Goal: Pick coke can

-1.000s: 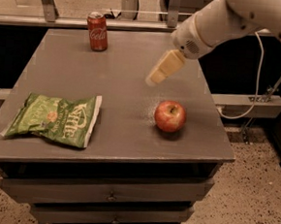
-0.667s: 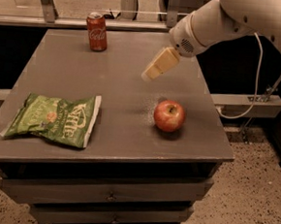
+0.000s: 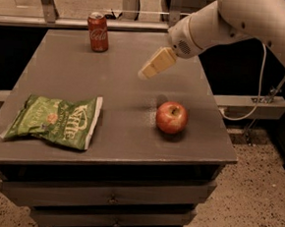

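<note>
The coke can [image 3: 98, 31] stands upright at the far left of the grey table top [image 3: 120, 89], red with a white script logo and silver top. My gripper [image 3: 148, 72] hangs in the air over the middle of the table on the white arm [image 3: 223, 21] that reaches in from the upper right. It is to the right of the can and nearer to me, well apart from it, and it holds nothing.
A red apple [image 3: 172, 117] sits on the table's right side, below the gripper. A green chip bag [image 3: 55, 120] lies flat at the front left. A rail [image 3: 66, 21] runs behind the table. Drawers [image 3: 111, 197] face the front.
The gripper has moved left and a little toward the can, away from the table's right edge. The can, apple and chip bag have not moved.
</note>
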Motion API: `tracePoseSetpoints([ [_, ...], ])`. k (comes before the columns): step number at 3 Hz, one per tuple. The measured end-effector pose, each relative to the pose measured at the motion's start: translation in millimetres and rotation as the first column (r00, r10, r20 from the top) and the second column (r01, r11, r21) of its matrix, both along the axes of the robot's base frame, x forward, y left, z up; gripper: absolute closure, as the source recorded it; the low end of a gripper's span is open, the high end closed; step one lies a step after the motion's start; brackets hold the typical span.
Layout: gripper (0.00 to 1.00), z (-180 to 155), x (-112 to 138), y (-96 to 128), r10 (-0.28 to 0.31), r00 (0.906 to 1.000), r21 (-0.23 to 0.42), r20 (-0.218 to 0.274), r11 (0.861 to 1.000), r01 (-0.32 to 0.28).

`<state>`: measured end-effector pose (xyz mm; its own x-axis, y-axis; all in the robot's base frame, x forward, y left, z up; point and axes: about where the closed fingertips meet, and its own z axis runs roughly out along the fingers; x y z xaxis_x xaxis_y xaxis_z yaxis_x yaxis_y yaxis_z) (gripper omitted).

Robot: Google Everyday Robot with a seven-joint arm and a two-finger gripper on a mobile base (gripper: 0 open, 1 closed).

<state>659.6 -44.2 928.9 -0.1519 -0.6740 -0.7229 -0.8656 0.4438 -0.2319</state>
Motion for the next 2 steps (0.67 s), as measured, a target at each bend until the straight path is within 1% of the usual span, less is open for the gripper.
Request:
tracePoseSetpoints([
  [1, 0.00, -6.7, 40.5, 44.1, 0.023, 0.9988, 0.115, 0.044, 0.993, -0.028],
  [2, 0.00, -19.4, 102.3, 98.1, 0.059, 0.9955, 0.245, 0.074, 0.967, -0.076],
])
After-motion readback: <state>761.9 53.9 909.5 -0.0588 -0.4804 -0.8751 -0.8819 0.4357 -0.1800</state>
